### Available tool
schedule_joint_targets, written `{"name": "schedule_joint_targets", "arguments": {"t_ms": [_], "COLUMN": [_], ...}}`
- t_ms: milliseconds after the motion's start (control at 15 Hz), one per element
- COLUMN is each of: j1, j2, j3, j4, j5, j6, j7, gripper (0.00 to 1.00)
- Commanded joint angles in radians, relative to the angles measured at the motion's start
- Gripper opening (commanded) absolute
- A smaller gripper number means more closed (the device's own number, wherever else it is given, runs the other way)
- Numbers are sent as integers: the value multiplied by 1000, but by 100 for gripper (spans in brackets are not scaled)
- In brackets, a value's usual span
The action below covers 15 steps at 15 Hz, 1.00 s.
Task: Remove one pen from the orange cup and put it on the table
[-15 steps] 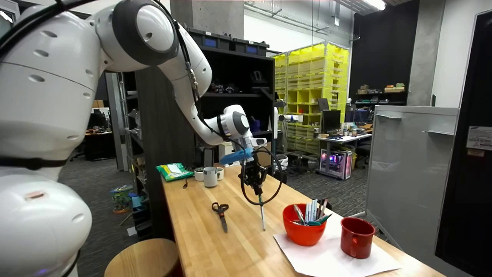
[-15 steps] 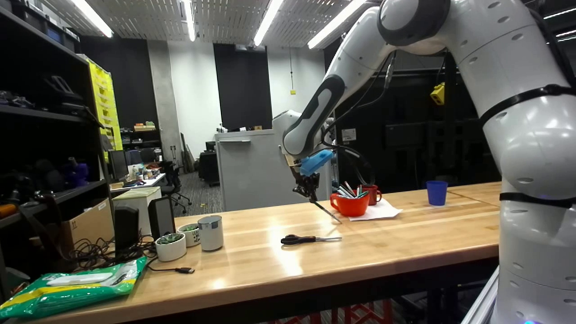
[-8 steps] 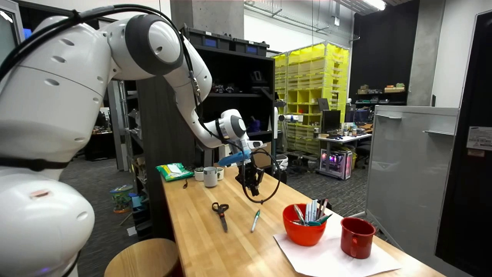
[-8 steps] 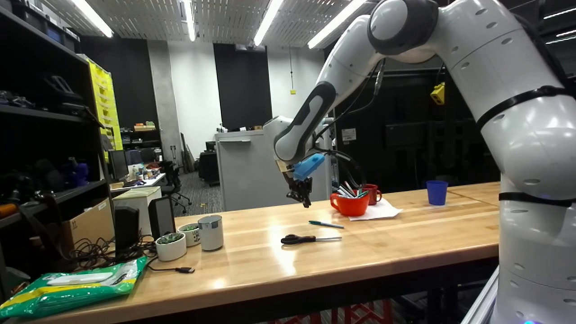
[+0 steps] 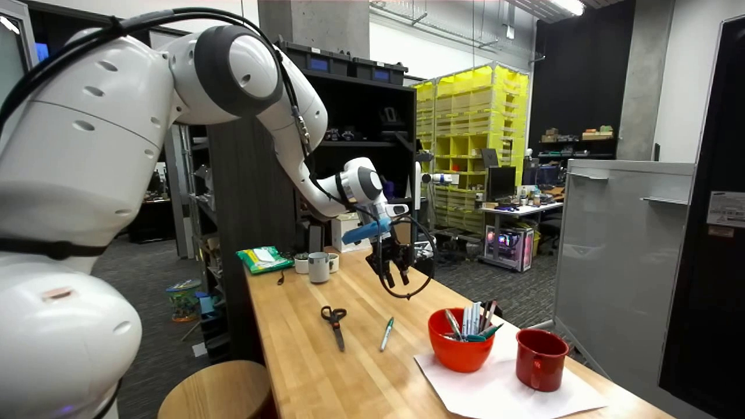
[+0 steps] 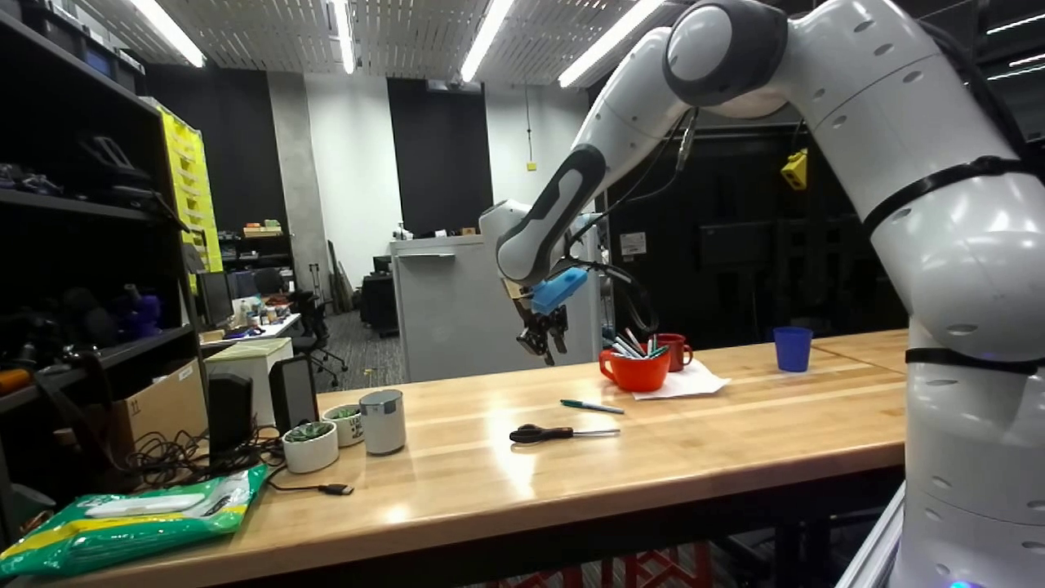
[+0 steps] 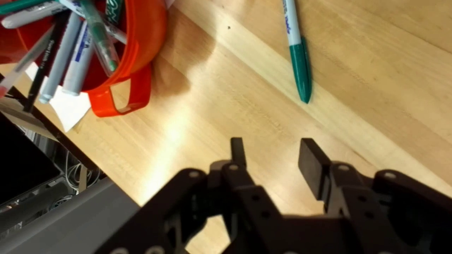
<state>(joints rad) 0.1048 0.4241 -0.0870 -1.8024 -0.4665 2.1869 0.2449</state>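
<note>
Jaws apart, the black gripper hangs above the pale wooden tabletop. Well inside its edges lies a slim green-capped white pen; near the edge facing the grey cabinet, a wide orange-red cup bristles with pens.

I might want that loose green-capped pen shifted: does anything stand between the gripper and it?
Nothing visible does: the wrist view shows only wooden tabletop between the open gripper and the green-capped pen. The orange cup stands off to the left there.
</note>
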Motion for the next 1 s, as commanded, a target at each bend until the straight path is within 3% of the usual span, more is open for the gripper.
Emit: {"name": "schedule_joint_targets", "arguments": {"t_ms": [0,267,667,933], "j1": [-48,-163,-313,-361], "j2": [-70,-195,-368,-428], "j3": [-1,3,-60,-126], "j4": [-4,-71,-172,-214], "j5": [79,317,631,668], "j6": [-31,-27,-70,-145], "j7": [-32,-117,-294,-363], "gripper": [76,100,100,100]}}
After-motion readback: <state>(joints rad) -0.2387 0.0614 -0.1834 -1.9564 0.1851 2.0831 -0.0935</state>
